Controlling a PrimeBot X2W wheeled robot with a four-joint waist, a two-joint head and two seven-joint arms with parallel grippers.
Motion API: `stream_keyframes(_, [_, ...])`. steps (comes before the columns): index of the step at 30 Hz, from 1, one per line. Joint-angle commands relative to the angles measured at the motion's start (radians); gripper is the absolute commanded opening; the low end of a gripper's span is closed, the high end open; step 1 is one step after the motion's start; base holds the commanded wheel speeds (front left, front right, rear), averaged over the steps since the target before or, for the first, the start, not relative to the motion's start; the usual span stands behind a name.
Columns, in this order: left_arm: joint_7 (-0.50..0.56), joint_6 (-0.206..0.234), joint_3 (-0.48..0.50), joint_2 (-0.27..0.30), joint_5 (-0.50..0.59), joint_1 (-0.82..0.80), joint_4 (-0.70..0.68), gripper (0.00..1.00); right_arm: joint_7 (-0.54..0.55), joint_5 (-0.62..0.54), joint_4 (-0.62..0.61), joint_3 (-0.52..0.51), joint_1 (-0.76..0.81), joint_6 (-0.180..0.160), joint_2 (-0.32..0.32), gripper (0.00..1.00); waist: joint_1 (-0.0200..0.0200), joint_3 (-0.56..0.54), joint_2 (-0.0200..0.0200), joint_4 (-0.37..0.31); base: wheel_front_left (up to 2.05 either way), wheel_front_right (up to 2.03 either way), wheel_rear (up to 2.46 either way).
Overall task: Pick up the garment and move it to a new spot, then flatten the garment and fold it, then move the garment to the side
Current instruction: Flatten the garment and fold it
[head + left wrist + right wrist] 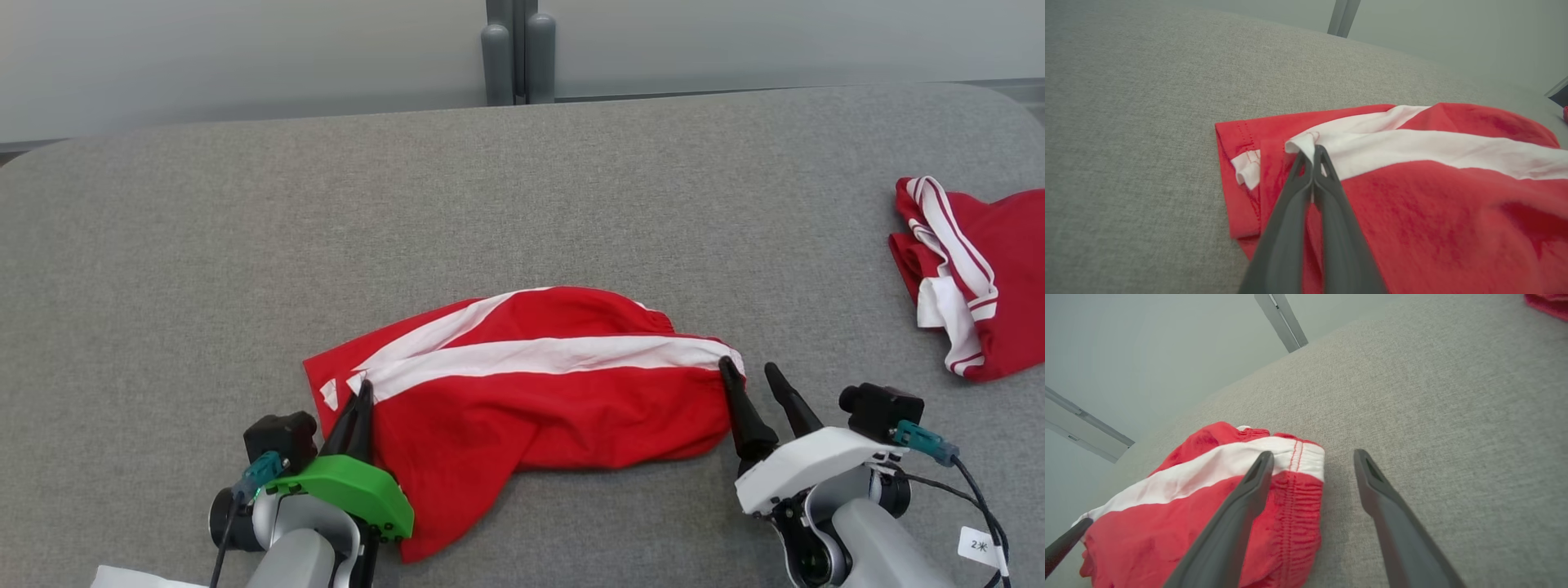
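Red garment [531, 392] with a broad white stripe, lying crumpled on the grey fabric surface [522, 188], toward the near edge at the centre of the head view — elastic waistband end toward the robot's right, hemmed end toward its left. Left gripper [362, 390] at the hemmed end, green housing behind it; fingers pressed together, pinching the end of the white stripe. Same in left wrist view: left gripper [1313, 150] closed tight on a small fold of white cloth, red garment [1433, 204] spreading away to the right, stitched hem and a white tab just left of the tips. Right gripper [747, 366] at the waistband end, fingers spread — inner one over the waistband's white corner, outer one over bare grey surface just beside the cloth. Right wrist view: right gripper [1313, 454] straddling the waistband edge of the red garment [1208, 506], not clamped on it; contact with the cloth unclear. Dark fingertip [1065, 545] of the left gripper at the lower left edge there. Second red-and-white garment [976, 278] bunched at the far right of the surface, well apart from the first.
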Motion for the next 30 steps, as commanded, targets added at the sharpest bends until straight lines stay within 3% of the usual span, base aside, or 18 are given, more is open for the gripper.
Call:
stream_keyframes(1, [-0.002, -0.004, 0.001, 0.004, 0.010, 0.006, -0.006, 0.00, -0.003, 0.043, 0.012, -0.007, -0.018, 0.000, -0.002, 1.00, 0.0000, 0.002, 0.0000, 0.004, 0.00, 0.00, 0.00])
stream_keyframes(6, [-0.002, -0.004, -0.001, 0.004, 0.012, 0.012, -0.014, 0.00, -0.003, 0.137, 0.043, 0.030, -0.039, 0.000, -0.017, 1.00, 0.0000, 0.003, 0.0000, 0.008, 0.00, 0.00, 0.00])
stream_keyframes(9, [-0.002, -0.004, -0.001, 0.004, 0.012, 0.014, -0.018, 0.00, -0.003, 0.177, 0.062, 0.059, -0.054, 0.000, -0.029, 0.84, 0.0000, 0.005, 0.0000, 0.011, 0.00, 0.00, 0.00])
stream_keyframes(10, [-0.002, -0.004, -0.001, 0.004, 0.013, 0.014, -0.018, 0.00, -0.003, 0.188, 0.066, 0.066, -0.060, 0.000, -0.033, 0.76, 0.0000, 0.007, 0.0000, 0.012, 0.00, 0.00, 0.00])
stream_keyframes(11, [-0.002, -0.004, -0.002, 0.004, 0.013, 0.013, -0.019, 0.00, -0.003, 0.202, 0.070, 0.072, -0.063, 0.000, -0.033, 0.50, 0.0000, 0.008, 0.0000, 0.013, 0.00, 0.00, 0.00])
stream_keyframes(12, [-0.002, -0.004, -0.002, 0.004, 0.013, 0.013, -0.019, 0.00, -0.003, 0.202, 0.070, 0.072, -0.063, 0.000, -0.033, 0.50, 0.0000, 0.008, 0.0000, 0.013, 0.00, 0.00, 0.00])
stream_keyframes(15, [-0.002, -0.003, -0.003, 0.004, 0.013, 0.013, -0.022, 0.00, -0.003, 0.235, 0.077, 0.103, -0.071, 0.000, -0.043, 0.00, 0.0000, 0.012, 0.0000, 0.016, 0.00, 0.00, 0.00])
stream_keyframes(22, [-0.002, -0.005, 0.005, 0.004, 0.019, 0.012, -0.015, 0.00, -0.003, 0.240, 0.040, 0.108, -0.078, 0.000, -0.070, 0.00, 0.0000, -0.003, 0.0000, 0.019, 0.00, 0.00, 0.00])
stream_keyframes(30, [-0.002, -0.030, 0.029, 0.006, 0.048, 0.025, -0.021, 0.00, -0.003, 0.205, -0.014, 0.115, -0.041, 0.000, -0.084, 0.00, 0.0000, -0.090, 0.0000, 0.013, 0.00, 0.00, 0.00])
